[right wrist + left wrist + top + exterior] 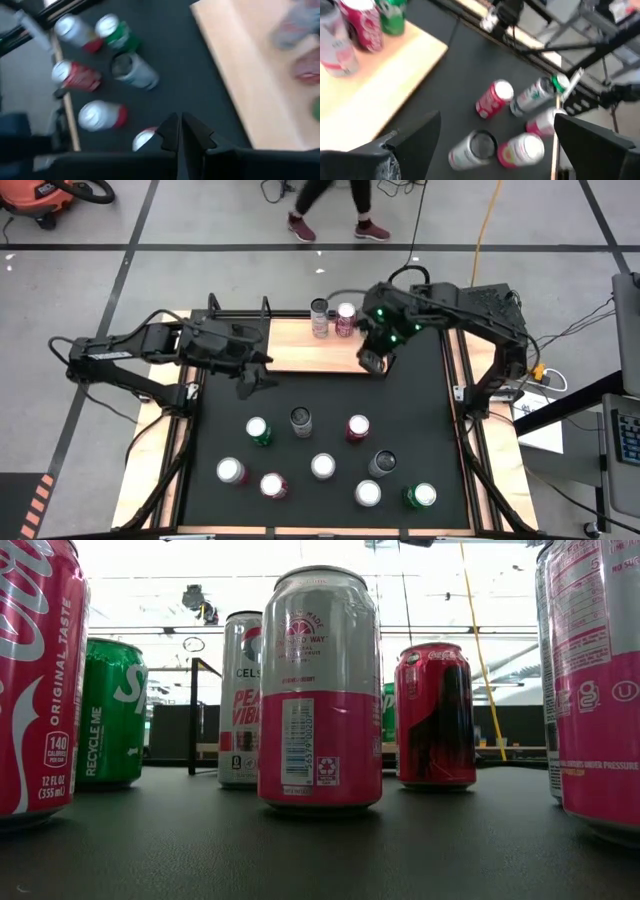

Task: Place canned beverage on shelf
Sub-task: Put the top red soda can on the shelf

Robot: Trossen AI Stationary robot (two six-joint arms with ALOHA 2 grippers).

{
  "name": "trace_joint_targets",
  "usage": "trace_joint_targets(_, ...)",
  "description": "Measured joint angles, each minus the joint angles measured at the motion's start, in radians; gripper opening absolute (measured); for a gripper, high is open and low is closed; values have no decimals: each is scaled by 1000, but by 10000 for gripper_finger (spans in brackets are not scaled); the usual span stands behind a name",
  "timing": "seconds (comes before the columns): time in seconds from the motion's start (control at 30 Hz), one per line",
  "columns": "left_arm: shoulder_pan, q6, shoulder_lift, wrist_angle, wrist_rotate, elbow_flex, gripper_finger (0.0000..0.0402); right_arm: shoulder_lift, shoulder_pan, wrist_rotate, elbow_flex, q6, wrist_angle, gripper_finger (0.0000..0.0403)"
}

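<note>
Grey floor round the rig w/ a person's feet (330, 226) at the far side. We see the black mat (420, 410) filling most of the table, the shelf (300, 345) at its far edge already carrying cans from its middle to its right end, incl. a silver can (320, 317) and a pink can (345, 319). Nine-ish cans stand loose on the mat, well apart. Left gripper (252, 377) hovers just off the shelf's front edge, fingers spread wide, empty. Right gripper (373, 361) is pinched closed on nothing, beside the shelf's right front.

Risks, as we judge: the nearest dark-topped can (301, 420) has neighbours close by, so wide fingers coming down could tip one; both arms near the shelf could clash; placing tight vs the shelved cans may knock them over.
</note>
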Motion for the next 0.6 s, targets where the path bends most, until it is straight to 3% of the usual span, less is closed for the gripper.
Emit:
trace_joint_targets(0.17,-86,-53,11,-3,-2,0,389,-8,92,-67,0,16,-67,0)
trace_joint_targets(0.6,-272,-270,20,-2,-91,0,389,-20,218,-63,-1,-17,-171,0)
